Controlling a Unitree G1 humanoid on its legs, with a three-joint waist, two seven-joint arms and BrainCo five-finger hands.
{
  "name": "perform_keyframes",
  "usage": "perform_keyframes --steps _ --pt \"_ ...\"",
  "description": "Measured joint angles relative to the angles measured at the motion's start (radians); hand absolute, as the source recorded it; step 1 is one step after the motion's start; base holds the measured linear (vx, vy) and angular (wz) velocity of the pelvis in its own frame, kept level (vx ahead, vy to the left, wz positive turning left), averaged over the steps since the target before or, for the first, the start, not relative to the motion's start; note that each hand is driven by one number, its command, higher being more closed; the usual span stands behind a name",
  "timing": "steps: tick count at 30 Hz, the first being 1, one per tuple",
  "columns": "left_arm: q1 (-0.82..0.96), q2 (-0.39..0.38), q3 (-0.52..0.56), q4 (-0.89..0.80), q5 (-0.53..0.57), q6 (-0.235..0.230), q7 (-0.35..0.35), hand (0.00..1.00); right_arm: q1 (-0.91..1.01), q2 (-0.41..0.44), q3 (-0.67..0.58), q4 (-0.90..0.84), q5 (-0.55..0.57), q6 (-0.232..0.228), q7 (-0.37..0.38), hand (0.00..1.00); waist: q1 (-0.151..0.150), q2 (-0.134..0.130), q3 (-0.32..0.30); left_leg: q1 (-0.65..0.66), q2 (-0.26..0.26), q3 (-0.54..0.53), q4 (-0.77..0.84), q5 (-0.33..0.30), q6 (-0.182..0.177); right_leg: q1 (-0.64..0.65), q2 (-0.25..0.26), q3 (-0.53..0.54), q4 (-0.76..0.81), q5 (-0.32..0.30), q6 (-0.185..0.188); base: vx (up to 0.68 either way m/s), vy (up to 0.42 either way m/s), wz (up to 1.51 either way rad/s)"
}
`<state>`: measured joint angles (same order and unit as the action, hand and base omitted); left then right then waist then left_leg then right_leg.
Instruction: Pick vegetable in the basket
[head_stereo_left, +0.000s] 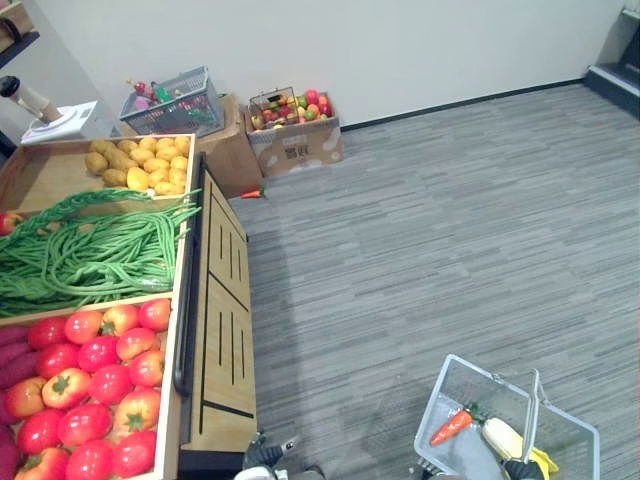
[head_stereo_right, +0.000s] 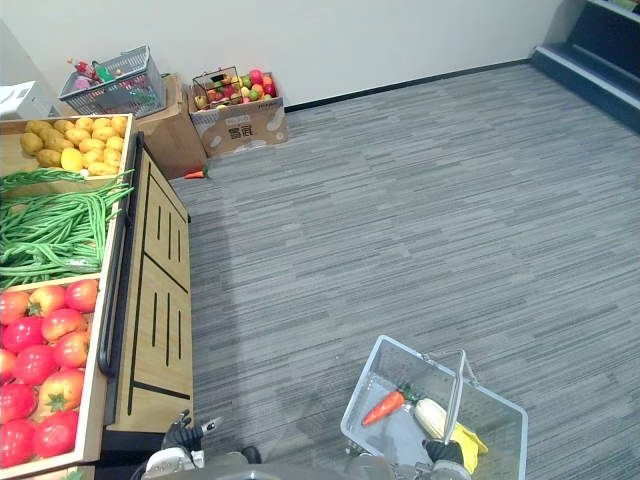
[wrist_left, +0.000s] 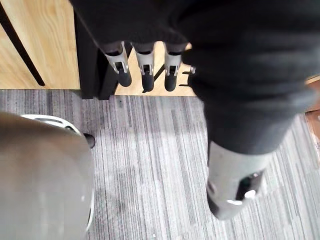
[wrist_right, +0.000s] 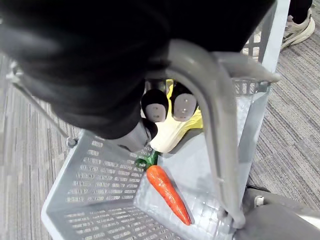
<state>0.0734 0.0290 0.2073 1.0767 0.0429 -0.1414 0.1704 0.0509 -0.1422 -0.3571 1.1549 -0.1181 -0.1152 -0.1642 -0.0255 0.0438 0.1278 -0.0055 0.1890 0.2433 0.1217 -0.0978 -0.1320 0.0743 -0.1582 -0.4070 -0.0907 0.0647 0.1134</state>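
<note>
A grey mesh basket (head_stereo_left: 490, 385) holds an orange carrot (head_stereo_left: 451, 426) beside a pale vegetable (head_stereo_left: 503, 437).

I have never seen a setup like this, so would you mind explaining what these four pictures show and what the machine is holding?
This is a two-legged humanoid robot with two arms that end in fingered hands. The two wide pictures come from the two eyes of a camera on its head, looking down, so they show one scene. On the robot's left is a wooden stand with potatoes, green beans and tomatoes. The two close pictures come from cameras on the wrists. The left hand hangs open by the stand and holds nothing. The right hand appears curled round the handle of a grey basket, which holds a carrot and a pale vegetable.
</note>
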Motion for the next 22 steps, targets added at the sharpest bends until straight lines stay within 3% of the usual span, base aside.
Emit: perform_keyframes --steps 2,4,8,12,22 --pt "-0.002 0.016 0.006 -0.003 -0.001 -0.001 0.000 0.00 0.010 0.027 0.001 -0.002 -0.001 -0.008 0.001 1.00 0.001 -0.048 -0.002 0.002 -0.044 0.020 -0.018 -0.009 0.019 -0.001 -0.041 0.003 -0.013 0.014 0.021 0.07 0.204 0.04" --pt "-0.001 0.020 0.006 -0.002 0.002 0.001 0.001 0.00 0.018 0.036 0.002 -0.002 -0.002 -0.007 0.002 1.00 0.002 -0.063 -0.012 0.027 -0.072 0.028 -0.049 -0.006 0.026 0.005 -0.064 0.007 -0.013 0.019 0.030 0.09 0.165 -0.06" --pt "0.001 0.022 -0.006 0.019 0.011 0.013 -0.002 0.00 0.019 0.035 0.013 -0.010 -0.003 -0.007 0.004 1.00 0.001 -0.048 -0.026 0.063 -0.101 0.050 -0.087 -0.005 0.029 0.005 -0.086 0.026 -0.012 0.021 0.033 0.08 0.080 -0.16" --pt "0.000 0.021 -0.030 0.021 0.019 0.016 -0.002 0.00 0.019 0.035 0.026 -0.010 -0.003 -0.006 0.019 1.00 0.001 -0.038 -0.033 0.070 -0.096 0.050 -0.087 -0.005 0.029 0.005 -0.078 0.025 -0.003 0.020 0.034 0.07 0.004 -0.05" --pt "0.000 0.017 -0.064 0.027 0.020 0.019 0.000 0.00 0.019 0.045 0.105 -0.013 -0.025 -0.007 0.044 1.00 0.003 -0.040 -0.047 0.103 -0.090 0.043 -0.107 -0.003 0.031 0.017 -0.074 0.021 0.032 -0.008 0.039 -0.02 -0.008 0.00"
